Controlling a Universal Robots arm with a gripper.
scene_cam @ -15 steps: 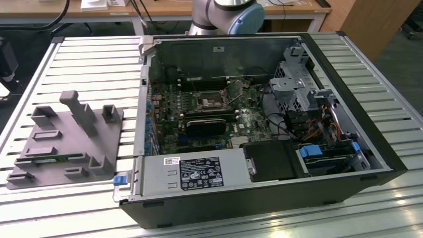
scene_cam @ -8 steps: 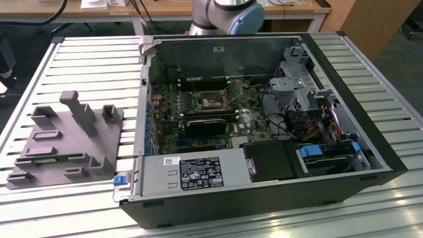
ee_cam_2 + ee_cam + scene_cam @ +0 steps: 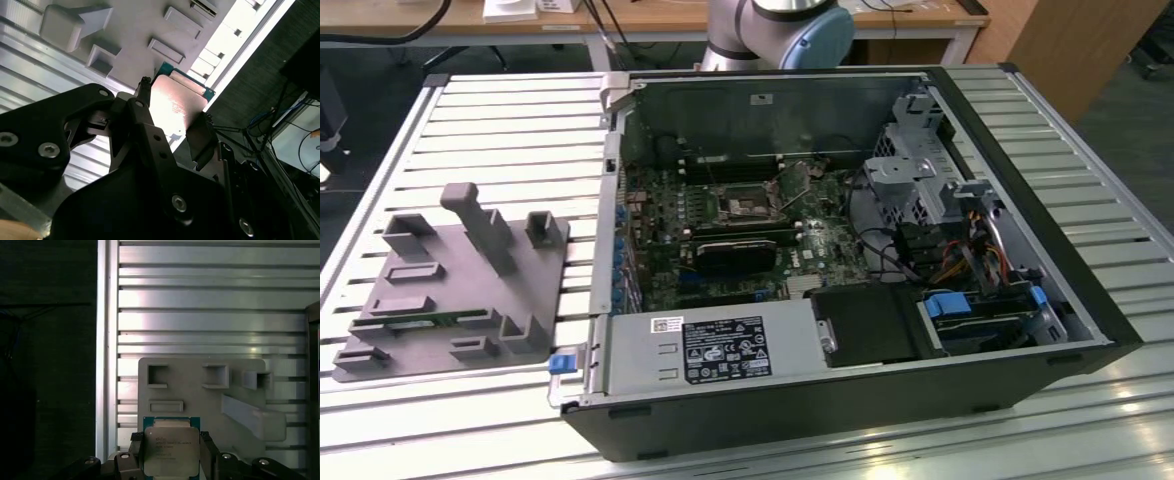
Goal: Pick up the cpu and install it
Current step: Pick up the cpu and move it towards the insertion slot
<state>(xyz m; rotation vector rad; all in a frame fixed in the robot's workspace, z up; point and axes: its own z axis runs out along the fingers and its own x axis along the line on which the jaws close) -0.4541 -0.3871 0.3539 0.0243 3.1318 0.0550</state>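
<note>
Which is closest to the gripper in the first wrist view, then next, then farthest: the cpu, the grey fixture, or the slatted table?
1. The cpu, clamped in the gripper.
2. The grey fixture, right behind the cpu.
3. The slatted table, its bare slats stretching beyond the fixture's far edge.

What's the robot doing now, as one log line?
gripper: shut on cpu | position: over grey fixture | install: not done
</note>
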